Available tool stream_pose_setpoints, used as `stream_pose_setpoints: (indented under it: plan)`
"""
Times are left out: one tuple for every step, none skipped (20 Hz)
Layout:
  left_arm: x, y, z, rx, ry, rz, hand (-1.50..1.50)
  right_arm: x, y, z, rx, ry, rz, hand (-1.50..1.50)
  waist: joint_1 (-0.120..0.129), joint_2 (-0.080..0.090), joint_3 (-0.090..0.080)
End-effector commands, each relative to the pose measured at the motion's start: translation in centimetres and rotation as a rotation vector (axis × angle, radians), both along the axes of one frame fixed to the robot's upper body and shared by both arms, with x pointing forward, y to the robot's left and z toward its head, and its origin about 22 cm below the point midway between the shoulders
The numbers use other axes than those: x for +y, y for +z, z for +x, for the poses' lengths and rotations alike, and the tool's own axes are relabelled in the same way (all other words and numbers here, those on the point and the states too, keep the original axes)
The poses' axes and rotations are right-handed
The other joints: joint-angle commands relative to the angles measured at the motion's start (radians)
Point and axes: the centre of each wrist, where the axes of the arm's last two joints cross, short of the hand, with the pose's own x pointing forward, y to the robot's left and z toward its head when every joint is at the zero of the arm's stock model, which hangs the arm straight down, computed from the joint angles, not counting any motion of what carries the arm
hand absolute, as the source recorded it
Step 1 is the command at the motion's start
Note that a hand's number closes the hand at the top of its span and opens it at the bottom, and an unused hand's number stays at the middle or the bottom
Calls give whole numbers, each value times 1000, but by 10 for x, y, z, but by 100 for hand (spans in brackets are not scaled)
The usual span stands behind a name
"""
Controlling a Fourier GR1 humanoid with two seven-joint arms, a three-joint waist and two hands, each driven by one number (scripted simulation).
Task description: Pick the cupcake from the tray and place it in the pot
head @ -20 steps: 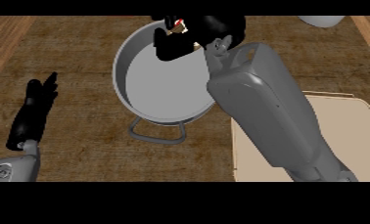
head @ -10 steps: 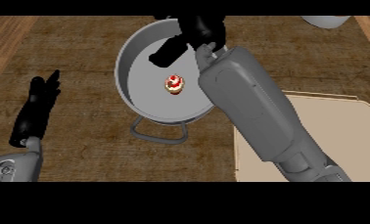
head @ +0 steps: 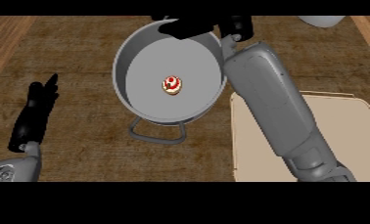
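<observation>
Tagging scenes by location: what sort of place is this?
Most likely a kitchen counter: a wood-grain worktop carries a grey pot with a loop handle, a cupcake inside it, and a beige tray beside it.

1 cupcake (head: 172, 85), 1 pot (head: 137, 56), 1 tray (head: 347, 135), 2 hands.
</observation>
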Motion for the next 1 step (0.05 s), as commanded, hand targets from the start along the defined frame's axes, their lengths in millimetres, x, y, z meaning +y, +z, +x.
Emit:
stream_pose_setpoints:
  plan:
    - [13, 3, -8, 20, -5, -11, 0, -36, -4, -1, -36, -84, 91, -150, -16, -5, 0]
